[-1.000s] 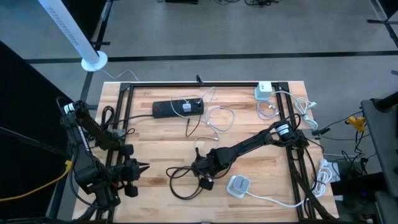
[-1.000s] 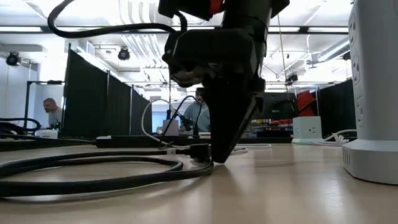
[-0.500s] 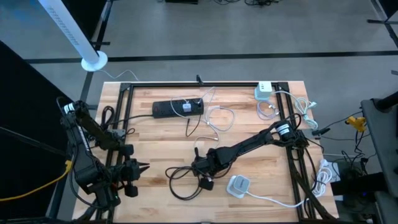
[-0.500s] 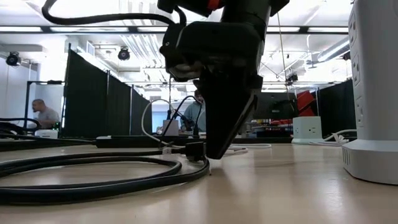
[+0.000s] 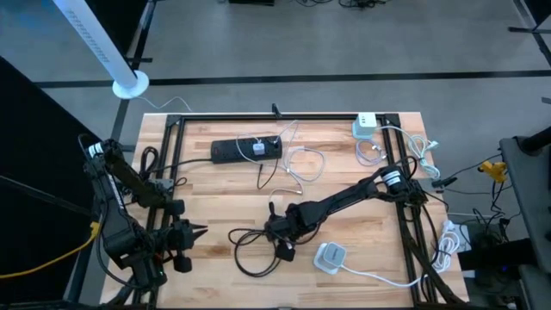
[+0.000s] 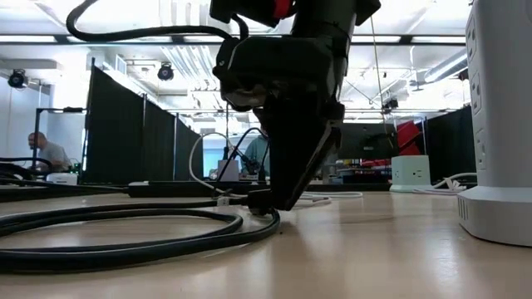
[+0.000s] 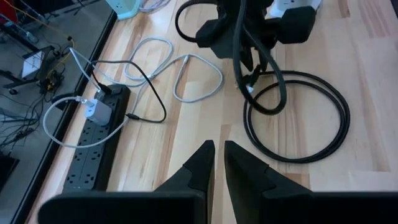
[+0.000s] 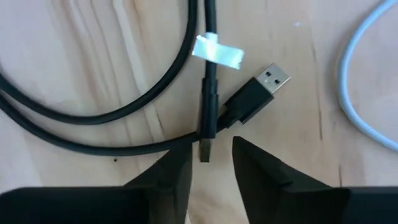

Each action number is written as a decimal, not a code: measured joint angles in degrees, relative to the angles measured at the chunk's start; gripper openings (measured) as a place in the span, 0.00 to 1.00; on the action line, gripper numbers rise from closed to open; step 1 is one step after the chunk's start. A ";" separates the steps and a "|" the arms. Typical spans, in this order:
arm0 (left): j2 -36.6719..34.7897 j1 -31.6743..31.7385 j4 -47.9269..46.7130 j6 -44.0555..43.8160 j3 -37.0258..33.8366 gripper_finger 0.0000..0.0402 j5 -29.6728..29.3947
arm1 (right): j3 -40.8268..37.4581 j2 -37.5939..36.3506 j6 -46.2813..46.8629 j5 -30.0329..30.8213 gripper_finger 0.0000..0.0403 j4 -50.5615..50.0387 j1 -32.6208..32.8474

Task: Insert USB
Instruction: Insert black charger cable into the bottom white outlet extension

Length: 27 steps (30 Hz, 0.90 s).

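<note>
Although the right pincer [image 8: 210, 163] hangs low over the worktop [image 5: 362, 172] with its two fingers parted a little, nothing is clamped between them: in the right wrist view a thin black plug end [image 8: 206, 118] lies in line with the gap, and the USB plug [image 8: 256, 94] with its bare metal tip lies just beside it, flat on the wood and free of any socket. By that reading the task is at its start; I judge that the plug is yet to be picked up, carried and pushed home, so nearly all of the work is left. A strip of pale tape [image 8: 218, 51] wraps the thin cable a little beyond the plug, and I can read no writing on it. Thick black cable [image 5: 254, 245] loops over the boards around this spot, and a white adapter [image 5: 331, 257] sits near it on the right arm's side. Farther off, the left pincer [image 7: 218, 163] waits at the left edge of the worktop with its fingers drawn together and empty. Beyond the middle lies a black power strip [image 5: 246, 150] with a small white charger [image 5: 258, 148] plugged in, a likely socket for the plug, though I cannot tell which port is meant. At the far corner stands a white outlet block [image 5: 365, 126]. No brand or label is legible anywhere.
</note>
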 joint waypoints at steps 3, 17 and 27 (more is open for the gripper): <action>0.00 0.00 0.00 0.58 0.00 0.06 -0.40 | -0.01 0.22 -0.04 0.01 0.17 0.10 -0.03; 0.00 0.02 0.37 0.76 0.00 0.06 -0.40 | 0.01 0.66 -4.07 -0.60 0.01 0.94 -0.16; 0.04 -0.49 1.93 0.77 0.00 0.06 -0.40 | 1.05 -3.25 -4.76 1.68 0.00 1.49 0.42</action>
